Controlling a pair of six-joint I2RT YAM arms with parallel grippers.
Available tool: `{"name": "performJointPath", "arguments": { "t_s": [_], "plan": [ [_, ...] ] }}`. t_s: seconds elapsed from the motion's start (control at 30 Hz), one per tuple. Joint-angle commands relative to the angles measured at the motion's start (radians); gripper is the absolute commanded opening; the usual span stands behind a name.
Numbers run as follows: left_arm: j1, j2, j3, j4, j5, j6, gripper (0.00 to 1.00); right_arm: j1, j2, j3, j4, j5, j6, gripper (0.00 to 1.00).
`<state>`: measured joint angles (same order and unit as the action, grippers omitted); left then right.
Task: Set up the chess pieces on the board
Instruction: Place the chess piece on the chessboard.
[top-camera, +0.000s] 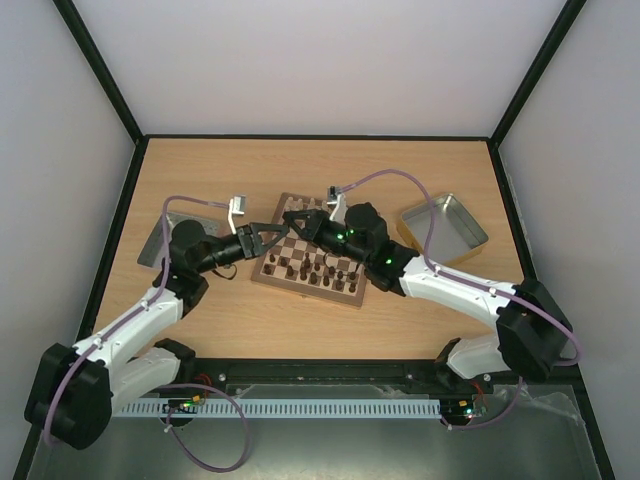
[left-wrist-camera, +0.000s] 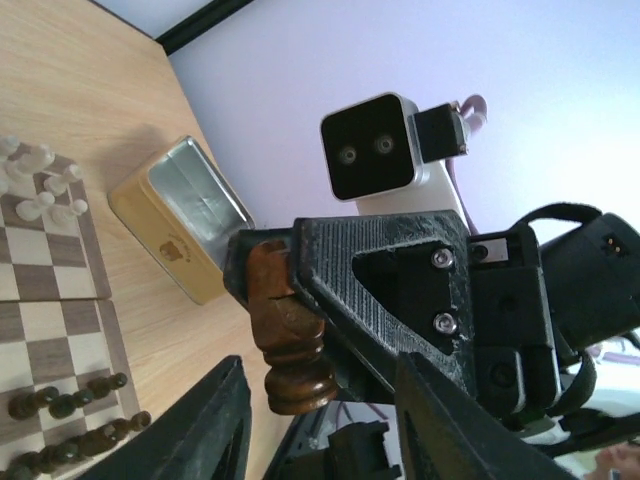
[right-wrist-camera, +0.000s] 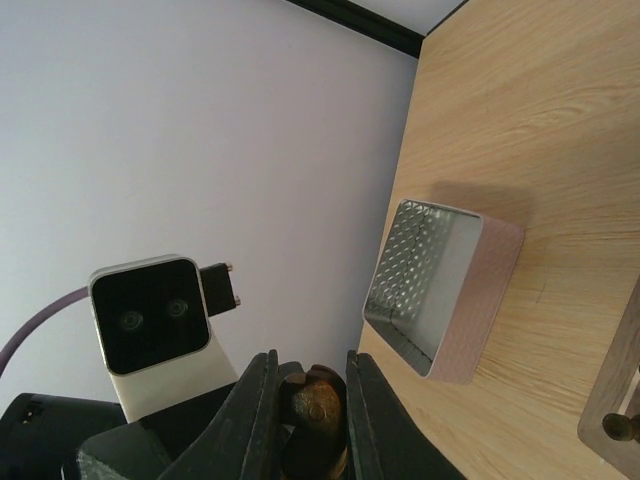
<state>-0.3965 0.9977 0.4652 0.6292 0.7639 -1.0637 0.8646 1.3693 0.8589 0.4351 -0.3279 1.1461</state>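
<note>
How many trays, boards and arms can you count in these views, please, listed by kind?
Trays: 2, right and left
Board: 1
Arms: 2, left and right
Total: 5

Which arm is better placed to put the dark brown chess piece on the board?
Right: right fingers grip the dark brown turned wooden chess piece by the checkered wooden board; the left fingers stand open, empty.
</note>
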Motion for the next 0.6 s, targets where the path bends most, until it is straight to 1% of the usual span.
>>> {"name": "performJointPath", "arguments": {
  "t_s": [0.0, 0.13, 0.27, 0.33, 0.43, 0.5, 0.57],
  "plan": [
    [-0.010, 0.022, 0.030, 0.059, 0.048, -0.018, 0.37, 0.006, 0.006, 0.017, 0.054, -0.020, 0.019, 0.12],
    [-0.010, 0.024, 0.034, 0.036, 0.034, 0.001, 0.24, 0.006, 0.004, 0.018, 0.054, -0.030, 0.014, 0.12],
    [-0.009, 0.022, 0.062, -0.018, 0.001, 0.053, 0.09, 0.006, -0.011, 0.011, 0.033, -0.052, -0.015, 0.12],
    [-0.010, 0.020, 0.075, -0.055, -0.013, 0.096, 0.06, 0.006, -0.027, 0.018, 0.004, -0.066, -0.041, 0.14],
    [-0.010, 0.007, 0.091, -0.117, -0.003, 0.187, 0.05, -0.004, -0.057, 0.053, -0.051, -0.095, -0.098, 0.24],
    [-0.010, 0.001, 0.108, -0.162, 0.025, 0.251, 0.05, -0.025, -0.076, 0.083, -0.101, -0.124, -0.135, 0.36],
    [-0.010, -0.011, 0.123, -0.193, 0.063, 0.313, 0.04, -0.059, -0.099, 0.097, -0.133, -0.183, -0.173, 0.44]
  ]
}}
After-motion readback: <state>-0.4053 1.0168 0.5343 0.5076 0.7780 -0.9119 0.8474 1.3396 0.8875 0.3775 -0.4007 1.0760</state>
